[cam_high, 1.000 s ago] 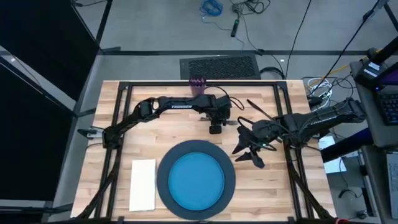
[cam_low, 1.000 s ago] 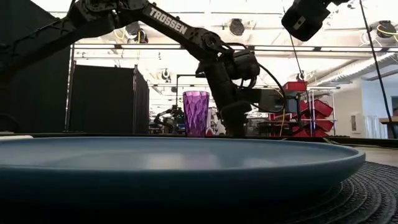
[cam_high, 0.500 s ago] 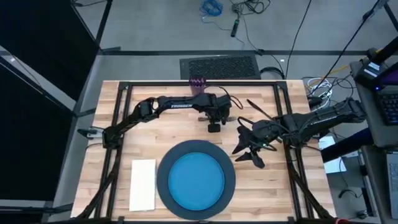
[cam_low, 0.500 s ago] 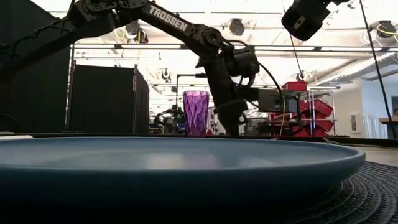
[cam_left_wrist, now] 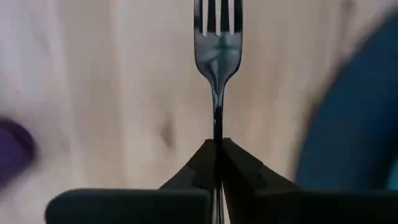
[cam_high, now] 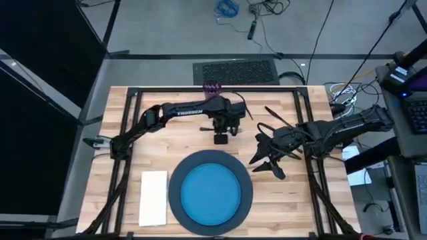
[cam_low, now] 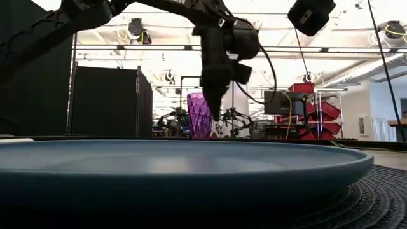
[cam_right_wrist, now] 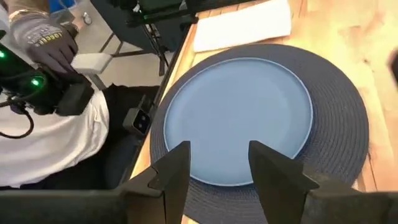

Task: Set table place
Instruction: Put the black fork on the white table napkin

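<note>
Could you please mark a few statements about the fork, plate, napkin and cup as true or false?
1. The left gripper has its fingers shut on the fork. True.
2. The blue plate lies on the dark charger. True.
3. The white napkin lies on the plate. False: it lies flat on the table, beside the charger.
4. The right gripper holds a spoon. False: its fingers are open and empty.
5. The purple cup stands at the table's far edge. True.
</note>
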`<state>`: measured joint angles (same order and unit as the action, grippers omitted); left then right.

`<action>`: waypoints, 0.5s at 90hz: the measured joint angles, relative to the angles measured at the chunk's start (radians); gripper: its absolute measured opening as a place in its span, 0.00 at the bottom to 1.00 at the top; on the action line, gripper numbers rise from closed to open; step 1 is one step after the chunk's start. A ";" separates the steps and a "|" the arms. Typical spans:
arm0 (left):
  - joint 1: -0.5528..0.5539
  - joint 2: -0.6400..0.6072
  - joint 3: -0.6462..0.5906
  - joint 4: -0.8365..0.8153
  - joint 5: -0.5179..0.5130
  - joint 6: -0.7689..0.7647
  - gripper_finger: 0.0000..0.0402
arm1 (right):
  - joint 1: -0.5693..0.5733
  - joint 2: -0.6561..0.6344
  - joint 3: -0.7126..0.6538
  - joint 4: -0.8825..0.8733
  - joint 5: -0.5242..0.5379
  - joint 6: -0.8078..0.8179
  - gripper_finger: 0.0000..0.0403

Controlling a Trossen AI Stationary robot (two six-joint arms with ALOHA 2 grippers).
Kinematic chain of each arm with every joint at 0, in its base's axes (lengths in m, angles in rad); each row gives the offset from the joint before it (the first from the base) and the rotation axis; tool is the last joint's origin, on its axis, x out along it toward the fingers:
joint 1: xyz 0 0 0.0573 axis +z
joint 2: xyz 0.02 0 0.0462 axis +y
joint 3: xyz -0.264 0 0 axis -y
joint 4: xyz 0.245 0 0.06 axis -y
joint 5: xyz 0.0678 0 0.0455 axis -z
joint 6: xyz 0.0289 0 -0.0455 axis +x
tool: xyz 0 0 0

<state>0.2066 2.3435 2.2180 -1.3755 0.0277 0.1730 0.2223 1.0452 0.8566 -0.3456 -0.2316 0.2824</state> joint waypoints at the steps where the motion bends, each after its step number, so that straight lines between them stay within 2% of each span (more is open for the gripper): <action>1: -0.003 -0.005 -0.001 0.001 0.000 -0.003 0.00 | 0.002 -0.001 0.000 -0.002 0.001 0.000 0.37; 21: -0.043 -0.151 0.000 0.029 -0.032 -0.036 0.00 | 0.024 -0.008 0.000 -0.009 0.004 0.002 0.37; 45: -0.033 -0.372 -0.001 -0.056 -0.083 -0.153 0.00 | 0.009 -0.021 0.000 -0.006 0.000 -0.037 0.37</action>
<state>0.1732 1.9716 2.2166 -1.4313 -0.0551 0.0197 0.2313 1.0244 0.8562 -0.3517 -0.2316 0.2458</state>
